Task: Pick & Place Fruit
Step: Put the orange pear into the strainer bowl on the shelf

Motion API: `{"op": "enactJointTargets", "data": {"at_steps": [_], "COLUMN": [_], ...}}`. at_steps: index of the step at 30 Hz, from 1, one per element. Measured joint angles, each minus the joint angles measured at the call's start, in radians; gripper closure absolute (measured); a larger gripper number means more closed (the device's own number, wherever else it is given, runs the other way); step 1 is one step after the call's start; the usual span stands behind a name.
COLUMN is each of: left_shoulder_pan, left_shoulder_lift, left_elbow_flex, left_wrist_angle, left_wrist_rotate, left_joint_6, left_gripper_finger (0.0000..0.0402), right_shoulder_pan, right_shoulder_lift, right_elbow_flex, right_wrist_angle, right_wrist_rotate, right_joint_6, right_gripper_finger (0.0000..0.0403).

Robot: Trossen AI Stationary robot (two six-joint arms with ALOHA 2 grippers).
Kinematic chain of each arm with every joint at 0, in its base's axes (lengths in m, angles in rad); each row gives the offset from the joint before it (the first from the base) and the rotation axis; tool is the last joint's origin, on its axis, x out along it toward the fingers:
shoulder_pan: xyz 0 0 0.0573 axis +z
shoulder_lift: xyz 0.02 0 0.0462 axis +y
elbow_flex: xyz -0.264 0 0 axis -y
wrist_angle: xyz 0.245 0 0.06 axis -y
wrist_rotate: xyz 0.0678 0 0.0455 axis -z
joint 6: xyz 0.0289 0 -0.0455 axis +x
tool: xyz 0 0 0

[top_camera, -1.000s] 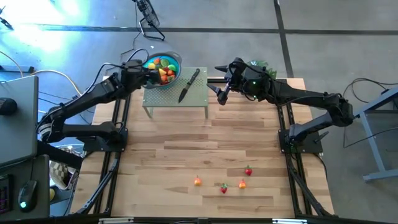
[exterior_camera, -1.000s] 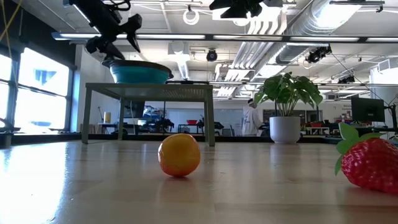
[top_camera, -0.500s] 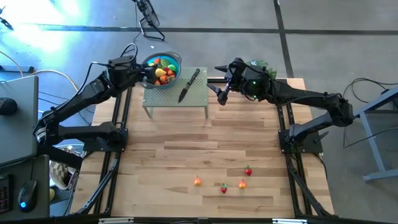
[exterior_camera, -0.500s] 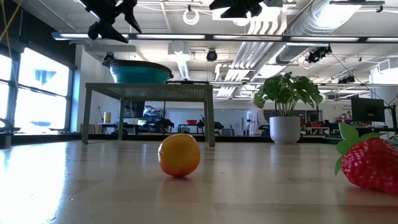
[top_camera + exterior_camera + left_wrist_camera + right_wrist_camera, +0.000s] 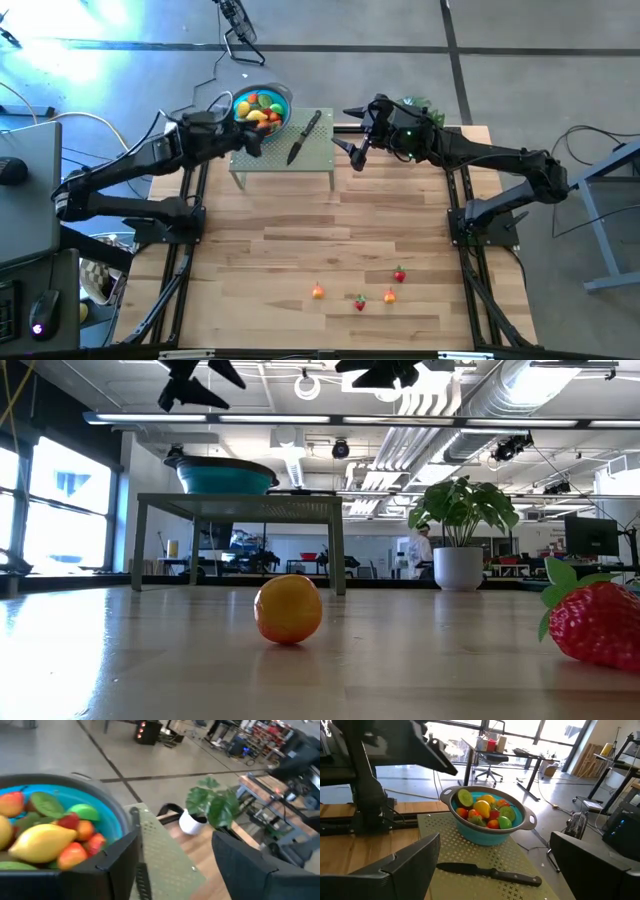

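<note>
Since a second ago, the left pincer (image 5: 247, 141) has withdrawn from over the blue bowl (image 5: 281, 97) toward the stand's (image 5: 320, 150) front edge, released and empty. Right pincer (image 5: 352, 146) waits released beside the stand. Most fruit (image 5: 258, 108) sits in the bowl; four pieces (image 5: 358, 293) remain on the tabletop (image 5: 300, 230), so another pick is likely next.

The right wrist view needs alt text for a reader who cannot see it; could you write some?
A blue bowl heaped with toy fruit stands on a perforated green stand, a black-handled knife lying before it. The right pincer, open, frames the scene.
</note>
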Motion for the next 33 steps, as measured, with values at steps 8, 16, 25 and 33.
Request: {"op": "enactJointTargets", "data": {"at_steps": [8,16,25,33], "left_shoulder_pan": [-0.132,-0.164,-0.164,-0.192], "left_shoulder_lift": [0.0,0.0,0.002,0.051], "left_elbow_flex": [0.0,0.0,0.0,-0.001], "left_wrist_angle": [0.013,-0.006,-0.015,0.002], "left_wrist_rotate": [-0.068,-0.066,-0.065,-0.062], "left_joint_6": [0.072,0.101,0.085,0.034], "left_gripper_finger": [0.0226,0.0257,0.0258,0.0258], "right_shoulder_pan": [0.0,0.0,0.011,0.063], "right_shoulder_lift": [0.0,0.0,0.0,0.0], "right_elbow_flex": [0.0,0.0,0.0,0.0], "right_wrist_angle": [0.038,0.111,0.105,0.028], "right_wrist_rotate": [0.001,0.009,-0.011,-0.151], "right_joint_6": [-0.008,-0.008,0.005,0.131], "right_gripper_finger": [0.0033,0.0033,0.0033,0.0045]}}
